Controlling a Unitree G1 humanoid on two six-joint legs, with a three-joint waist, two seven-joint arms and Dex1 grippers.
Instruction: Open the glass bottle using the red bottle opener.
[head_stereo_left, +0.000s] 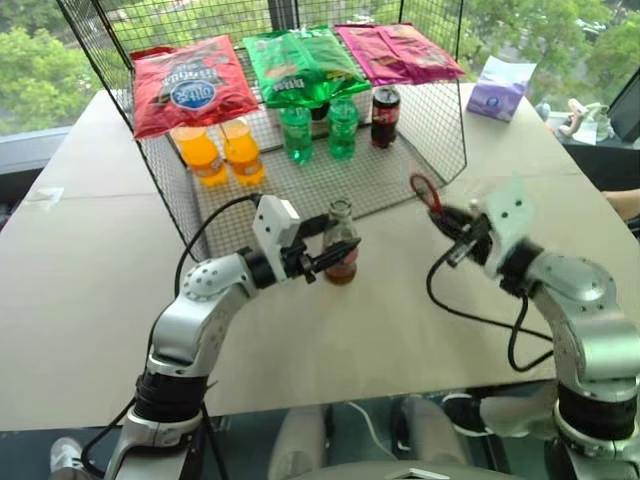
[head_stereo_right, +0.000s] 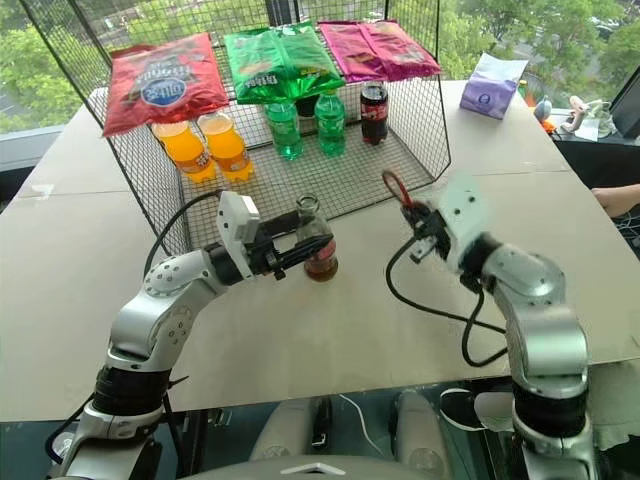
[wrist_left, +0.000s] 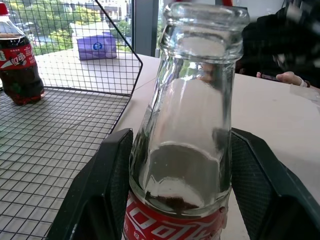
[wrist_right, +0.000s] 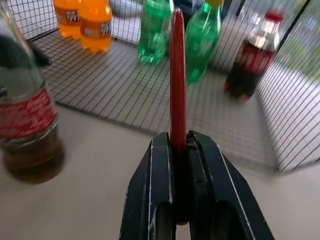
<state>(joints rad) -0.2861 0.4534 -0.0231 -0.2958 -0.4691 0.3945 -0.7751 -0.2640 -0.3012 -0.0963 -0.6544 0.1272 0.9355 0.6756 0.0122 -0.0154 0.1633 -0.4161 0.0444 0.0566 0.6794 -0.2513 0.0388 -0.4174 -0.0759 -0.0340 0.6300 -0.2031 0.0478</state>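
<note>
Two grips in place: you have both task items in hand, and the wrist view of the bottle mouth shows no cap on it.
Bottle: the glass bottle (head_stereo_left: 341, 252) stands upright on the tabletop (head_stereo_left: 90, 300), just in front of the wire rack (head_stereo_left: 350, 180), with dark liquid low in it and a red label band.
Left gripper: your left gripper (head_stereo_left: 325, 262) has its jaws set on either side of the bottle at the label, pressed against the glass, steadying it.
Opener: the red bottle opener (head_stereo_left: 427, 194) is raised in the air to the right of the bottle, well apart from it, loop end up.
Right gripper: your right gripper (head_stereo_left: 447, 222) has its jaws pinched tight on the opener's handle.
Bottle mouth: in the left wrist view the rim (wrist_left: 205, 15) looks bare and open; I judge the cap is already off, though no loose cap can be made out.
Left to do: by this reading, little or nothing; if a cap is in fact on, you must bring the loop across to the neck and lever.
Risk: the bottle could tip if the opener knocks its neck.
Surface: pale, flat tabletop, bare around the bottle.
Rack contents: two orange bottles (head_stereo_left: 220, 152), two green bottles (head_stereo_left: 318, 128), one cola bottle (head_stereo_left: 385, 115), three snack bags (head_stereo_left: 300, 62) lying on top.
Other item: purple tissue pack (head_stereo_left: 500, 86) at the far right.
Room: windows behind, green trees outside; a person's hand (head_stereo_left: 622, 204) at the right edge.
</note>
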